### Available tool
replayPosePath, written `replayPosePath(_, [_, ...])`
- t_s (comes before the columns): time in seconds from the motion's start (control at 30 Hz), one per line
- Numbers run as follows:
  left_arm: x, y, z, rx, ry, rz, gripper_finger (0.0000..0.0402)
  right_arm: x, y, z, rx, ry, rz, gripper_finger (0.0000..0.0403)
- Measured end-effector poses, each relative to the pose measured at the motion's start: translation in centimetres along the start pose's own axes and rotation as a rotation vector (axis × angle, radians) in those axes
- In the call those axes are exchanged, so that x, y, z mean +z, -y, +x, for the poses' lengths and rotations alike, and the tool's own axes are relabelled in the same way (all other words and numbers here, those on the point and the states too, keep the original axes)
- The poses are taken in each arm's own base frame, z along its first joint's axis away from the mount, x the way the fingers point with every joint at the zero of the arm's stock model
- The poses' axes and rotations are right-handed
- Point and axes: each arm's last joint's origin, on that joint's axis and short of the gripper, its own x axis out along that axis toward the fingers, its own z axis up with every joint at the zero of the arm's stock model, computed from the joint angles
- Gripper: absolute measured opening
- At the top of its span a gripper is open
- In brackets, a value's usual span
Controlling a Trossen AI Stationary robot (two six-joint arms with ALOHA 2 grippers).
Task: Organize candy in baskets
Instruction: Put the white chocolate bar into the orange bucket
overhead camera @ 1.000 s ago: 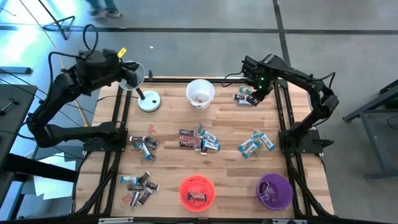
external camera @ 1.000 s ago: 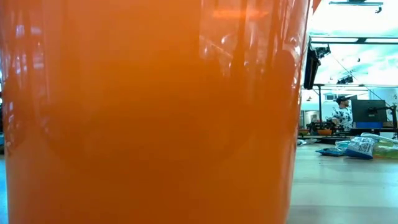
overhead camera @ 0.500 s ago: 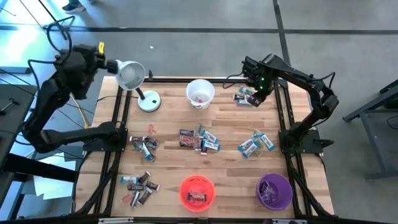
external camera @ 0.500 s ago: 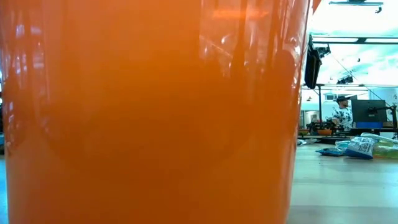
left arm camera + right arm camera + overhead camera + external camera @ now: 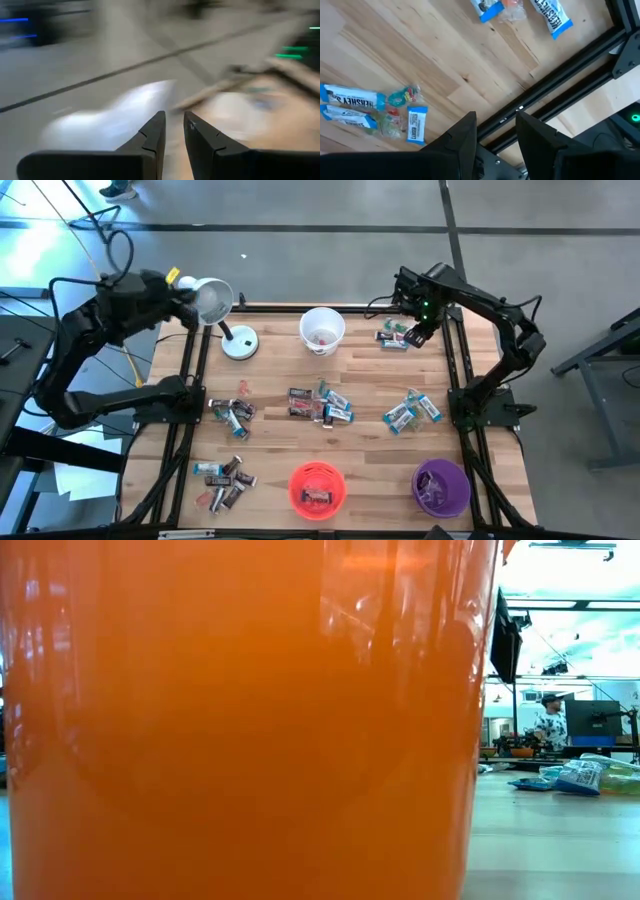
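With its fingers apart and nothing held, the right tool [image 5: 410, 332] hovers above candy [image 5: 392, 337], needing descent to pick.

left gripper [image 5: 186, 284] swung back toward lamp [image 5: 212, 301]

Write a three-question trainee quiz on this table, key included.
1. True or false: the orange basket already holds candy.
2. Which basket stands nearest the desk lamp: A white, B orange, C purple?
3. Fill in: the right tool hovers over the candy cluster beside the ____ basket.

Key: 1 true. 2 A, the white basket. 3 white.
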Motion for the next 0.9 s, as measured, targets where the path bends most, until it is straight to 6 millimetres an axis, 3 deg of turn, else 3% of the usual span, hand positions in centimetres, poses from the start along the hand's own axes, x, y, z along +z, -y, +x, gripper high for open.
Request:
replayPosePath(0.13, [0.7, 1.5, 1.0, -0.304, -0.017, 0.023, 0.0055, 0.0, 0.6, 0.1, 0.004, -0.002, 0.014, 0.0133])
replayPosePath(0.27, [0.0, 2.8, 2.7, -0.496, -0.159, 0.011, 0.0055, -0.1, 1.2, 0.1, 0.004, -0.004, -0.006, 0.0133])
replayPosePath(0.53, [-3.3, 4.7, 6.4, -0.513, -0.479, -0.035, 0.0055, -0.3, 2.6, 0.3, -0.031, -0.014, 0.003, 0.0133])
replayPosePath(0.7, [-5.0, 5.9, 7.7, -0.527, -0.598, -0.018, 0.0055, -0.2, 3.0, 0.3, -0.038, 0.003, 0.002, 0.0133])
replayPosePath(0.9, [-5.8, 7.1, 8.8, -0.539, -0.656, 0.025, 0.0055, 0.8, 3.2, 0.2, -0.060, 0.101, -0.007, 0.0133])
